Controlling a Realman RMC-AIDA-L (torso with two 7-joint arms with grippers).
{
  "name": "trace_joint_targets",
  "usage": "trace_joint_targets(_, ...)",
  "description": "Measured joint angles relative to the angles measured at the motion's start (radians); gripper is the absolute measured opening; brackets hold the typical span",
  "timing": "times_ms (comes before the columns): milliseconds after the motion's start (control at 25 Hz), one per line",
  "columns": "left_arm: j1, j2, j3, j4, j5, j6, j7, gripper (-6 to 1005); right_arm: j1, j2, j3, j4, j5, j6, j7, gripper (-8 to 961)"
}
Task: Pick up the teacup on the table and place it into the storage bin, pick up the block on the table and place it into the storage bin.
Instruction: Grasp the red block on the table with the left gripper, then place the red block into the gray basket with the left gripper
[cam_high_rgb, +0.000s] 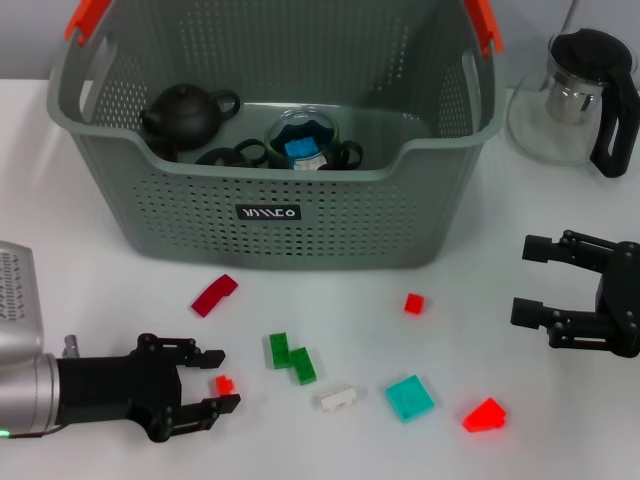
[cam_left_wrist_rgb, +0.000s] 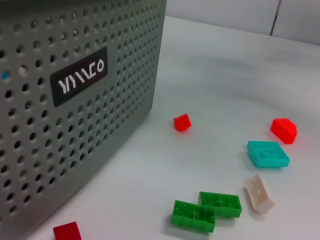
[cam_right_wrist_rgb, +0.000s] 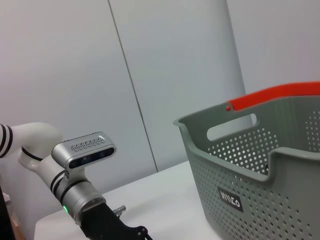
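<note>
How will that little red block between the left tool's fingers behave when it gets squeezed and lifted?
The small red block looks like rigid plastic, so it probably won't deform. It is tiny beside the open left tool, so it is likely very light and could pop sideways if pinched off-centre. Its flat faces suggest it will slide on the smooth white table rather than roll.

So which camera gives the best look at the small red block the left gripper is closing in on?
The head view: the small red block lies on the table between the open fingers of the left gripper. The left wrist view shows other blocks and the storage bin, not clearly this one. The right wrist view shows only the left arm and bin.
</note>
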Motion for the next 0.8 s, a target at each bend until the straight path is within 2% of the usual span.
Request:
trace_joint_targets(360, -0.002, 0.0, 0.003, -0.002, 0.004, -0.012, 0.001, 465, -0.002, 0.0, 0.0, 0.0, 0.0, 0.0, 0.0, 914)
trace_joint_targets(680, -0.01, 0.001, 0.006, 0.025, 0.013, -0.014, -0.092, 384, 0.0, 0.0, 0.0, 0.0, 0.0, -0.003, 0.0, 915)
trace_joint_targets(800, -0.011, 0.002, 0.006, 0.029, 0.014, -0.01, -0.108, 286, 0.0, -0.001, 0.0, 0.0, 0.0, -0.006, 0.0, 915)
